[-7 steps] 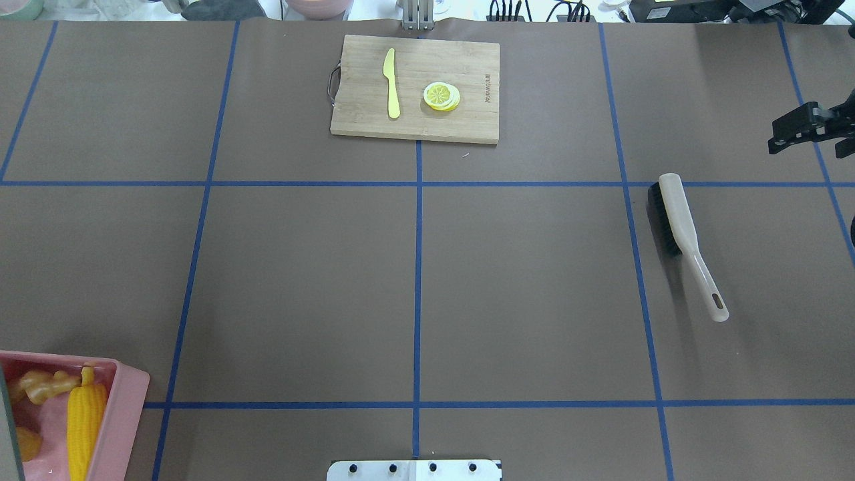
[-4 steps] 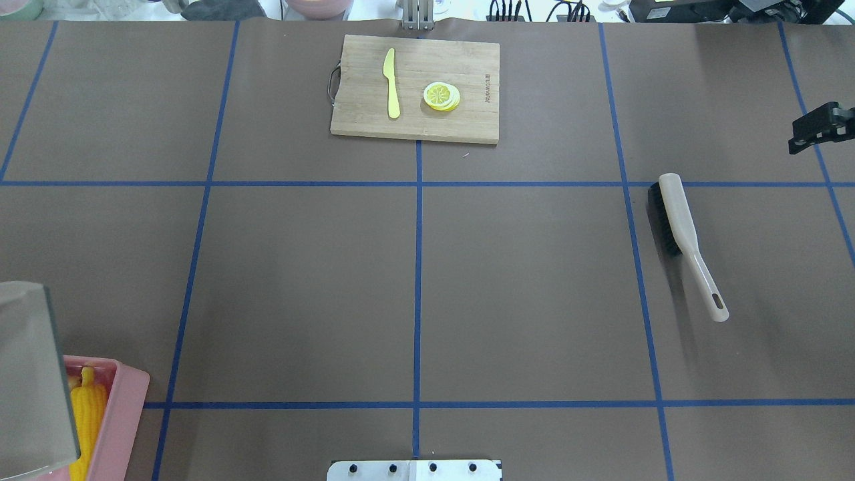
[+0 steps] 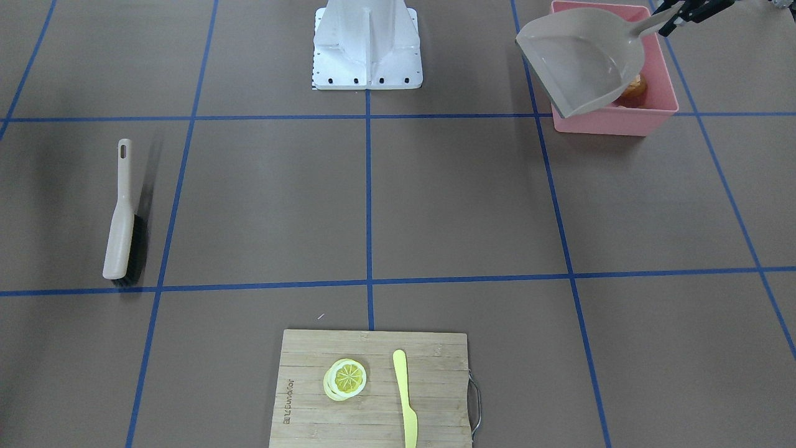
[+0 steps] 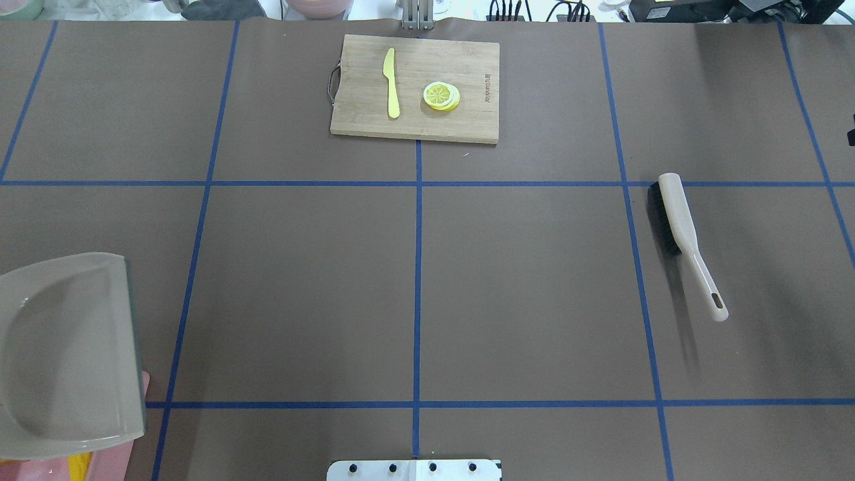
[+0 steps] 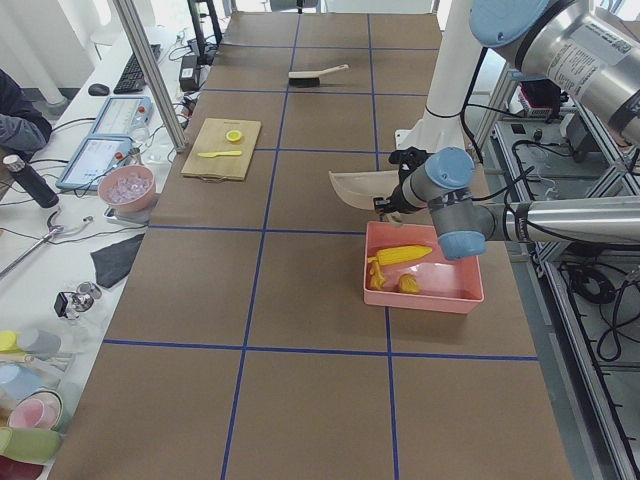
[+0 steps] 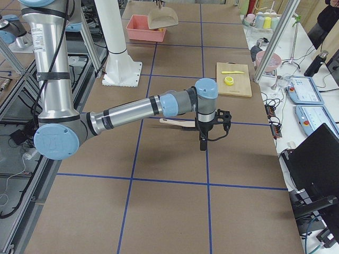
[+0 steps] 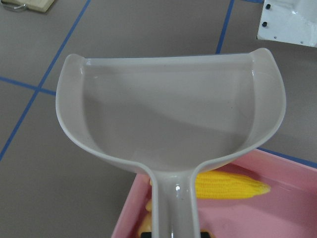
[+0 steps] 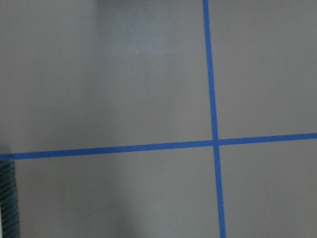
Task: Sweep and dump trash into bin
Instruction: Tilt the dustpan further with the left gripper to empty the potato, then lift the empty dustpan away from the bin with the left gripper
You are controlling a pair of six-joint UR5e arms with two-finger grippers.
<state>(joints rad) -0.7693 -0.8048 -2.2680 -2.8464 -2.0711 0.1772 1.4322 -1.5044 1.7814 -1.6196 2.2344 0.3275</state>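
- Brown paper with a blue tape grid is covering the table [image 4: 521, 287], and no trash is showing anywhere on it. The sweeping part is looking done
- The yellow toy corn cob [image 7: 229, 184] and the brown-orange toy potato [image 3: 633, 88] are lying inside the pink rectangular plastic bin [image 3: 622, 122]. A knobbly tan piece beside the corn in the left side view is probably the ginger root [image 5: 378, 272]
- The left gripper [image 3: 670, 20] is pinching the handle of the beige plastic dustpan [image 3: 578, 59], which is hanging empty over the bin's edge — so the dumping is looking finished too
- The right gripper [image 6: 203, 144] is hovering over the table near the beige-handled brush with black bristles [image 4: 681, 230], which is lying flat and apart from it. Its jaws are spread wide open
- The wooden cutting board [image 4: 361, 87] is sitting at the far side, carrying the yellow lemon slice [image 4: 441, 96] and the pale yellow knife [image 4: 391, 83]
- By my judgement, little is remaining — perhaps only setting the dustpan down
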